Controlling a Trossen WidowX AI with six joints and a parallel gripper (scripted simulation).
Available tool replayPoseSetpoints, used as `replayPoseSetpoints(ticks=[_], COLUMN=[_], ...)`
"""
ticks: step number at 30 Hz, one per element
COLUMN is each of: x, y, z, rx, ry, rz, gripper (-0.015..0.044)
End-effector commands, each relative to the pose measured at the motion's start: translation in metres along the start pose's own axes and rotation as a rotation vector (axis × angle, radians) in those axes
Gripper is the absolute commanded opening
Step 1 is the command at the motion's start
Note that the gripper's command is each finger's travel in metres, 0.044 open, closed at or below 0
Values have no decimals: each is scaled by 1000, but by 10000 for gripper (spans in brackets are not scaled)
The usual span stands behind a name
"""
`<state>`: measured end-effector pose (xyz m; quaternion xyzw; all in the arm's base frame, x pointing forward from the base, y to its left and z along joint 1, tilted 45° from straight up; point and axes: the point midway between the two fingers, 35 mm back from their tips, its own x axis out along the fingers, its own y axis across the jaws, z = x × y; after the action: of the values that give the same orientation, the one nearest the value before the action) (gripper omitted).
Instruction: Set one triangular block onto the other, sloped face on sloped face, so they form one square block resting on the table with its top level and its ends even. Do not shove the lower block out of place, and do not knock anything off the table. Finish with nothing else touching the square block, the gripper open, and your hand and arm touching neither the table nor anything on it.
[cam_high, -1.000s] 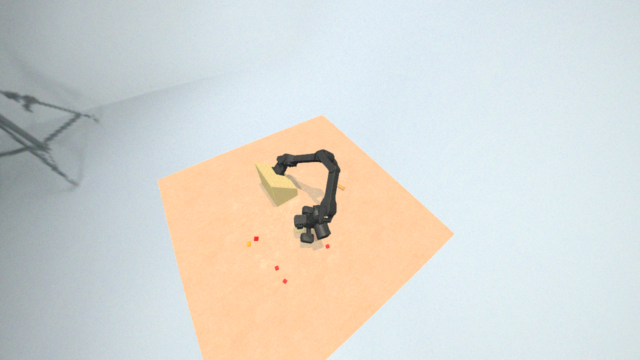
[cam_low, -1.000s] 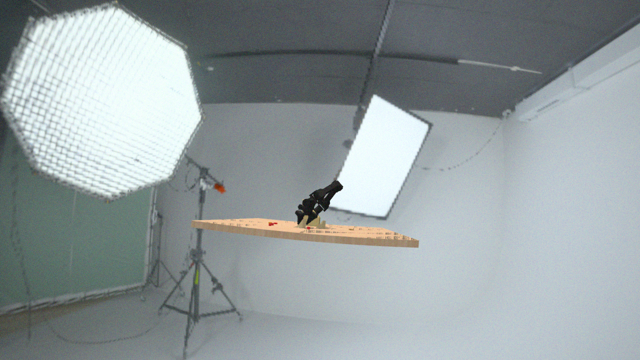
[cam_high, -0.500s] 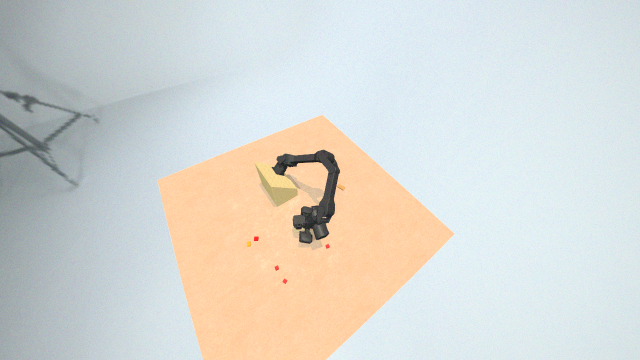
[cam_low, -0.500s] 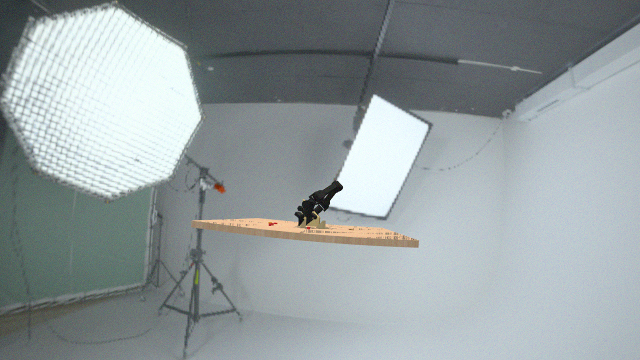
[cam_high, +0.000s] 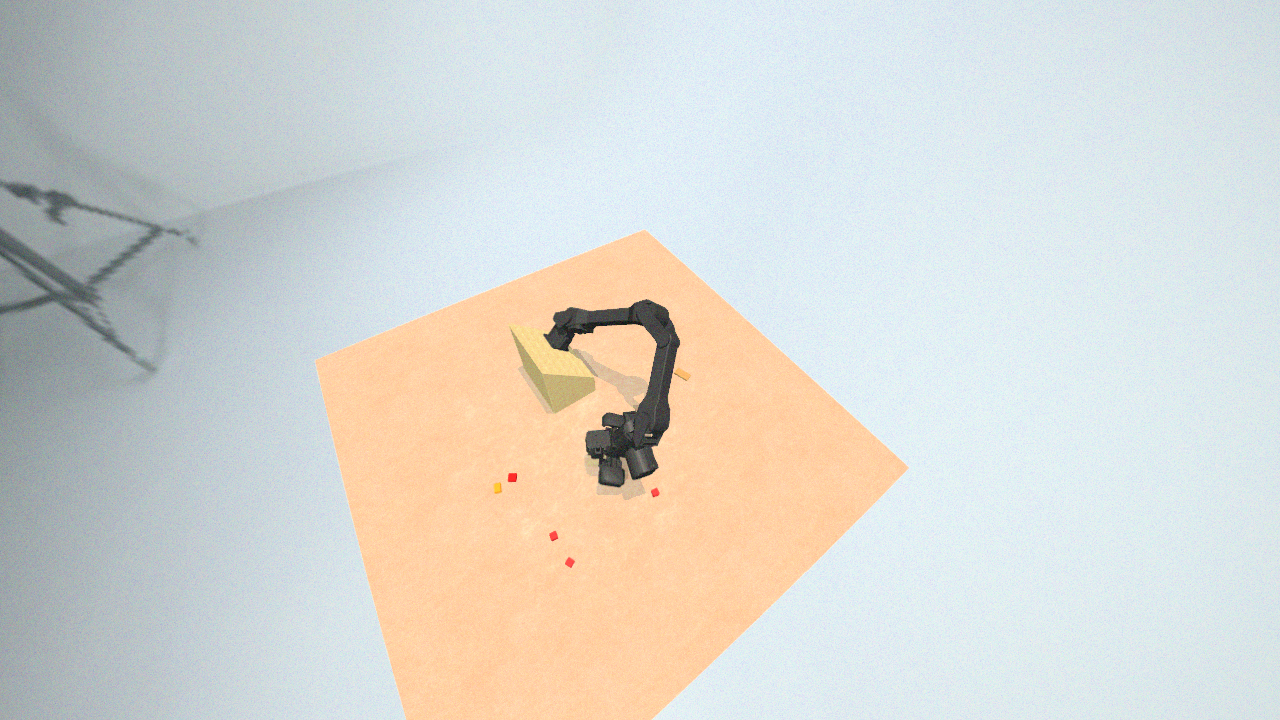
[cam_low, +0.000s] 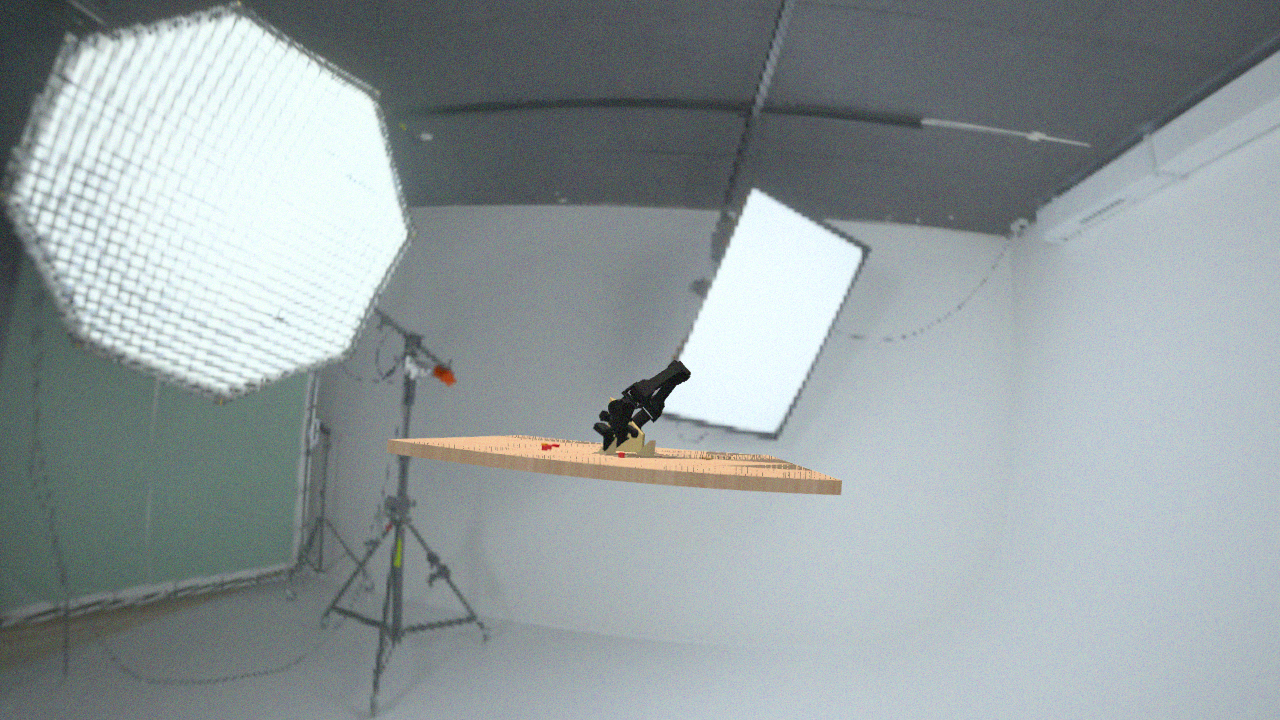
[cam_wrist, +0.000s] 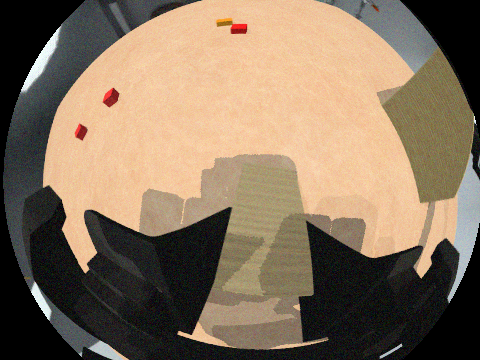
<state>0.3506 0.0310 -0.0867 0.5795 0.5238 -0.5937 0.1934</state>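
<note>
Triangular block (cam_wrist: 267, 234) clenched in hand (cam_wrist: 263, 260), second block (cam_high: 554, 371) near, red cubes (cam_high: 553, 535) scattered around.

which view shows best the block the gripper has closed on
The wrist view: the small triangular block sits olive between the dark fingers of the gripper, low over the table. In the top view the gripper hides it. In the exterior view it is too small to make out.
</note>
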Motion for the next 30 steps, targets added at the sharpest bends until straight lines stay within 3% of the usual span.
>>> replayPoseSetpoints(ticks=[1,5,30], x=[-3,-2,-6], y=[0,0,0], z=[1,2,44], rx=[0,1,4], ry=[0,13,661], rz=[0,-1,5], gripper=[0,0,0])
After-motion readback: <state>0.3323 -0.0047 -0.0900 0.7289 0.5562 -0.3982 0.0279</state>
